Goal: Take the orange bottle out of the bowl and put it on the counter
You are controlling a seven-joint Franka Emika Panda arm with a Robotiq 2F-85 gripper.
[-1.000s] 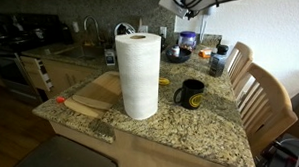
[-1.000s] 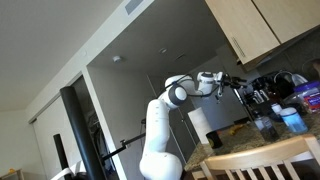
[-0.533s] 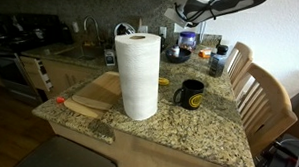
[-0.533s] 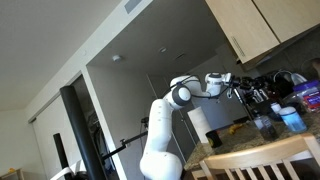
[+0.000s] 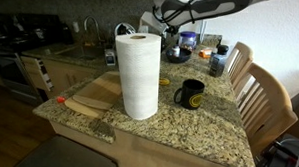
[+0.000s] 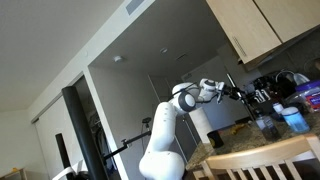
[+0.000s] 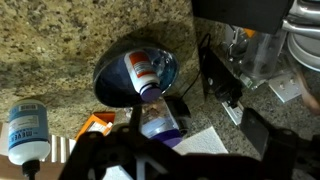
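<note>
In the wrist view the dark grey bowl (image 7: 112, 80) sits on the speckled granite counter (image 7: 60, 40). The orange bottle (image 7: 143, 70) lies tilted inside it, its pale label showing orange and blue marks. My gripper (image 7: 195, 125) hangs above the bowl's near side; its dark, blurred fingers look spread apart and hold nothing. In an exterior view the gripper (image 5: 172, 24) is above the bowl (image 5: 177, 55) at the back of the counter (image 5: 188, 125). The bottle is too small to make out there.
A purple container (image 7: 160, 120), a white napkin (image 7: 212, 140), a small flat orange piece (image 7: 96, 124) and a standing white bottle (image 7: 25, 130) surround the bowl. A black appliance (image 7: 215, 75) stands close by. A paper towel roll (image 5: 138, 73), black mug (image 5: 192, 93) and cutting board (image 5: 97, 92) stand nearer.
The arm has swung left and lower in the exterior view, bringing the gripper over the bowl at the back of the counter. The objects have not moved.
</note>
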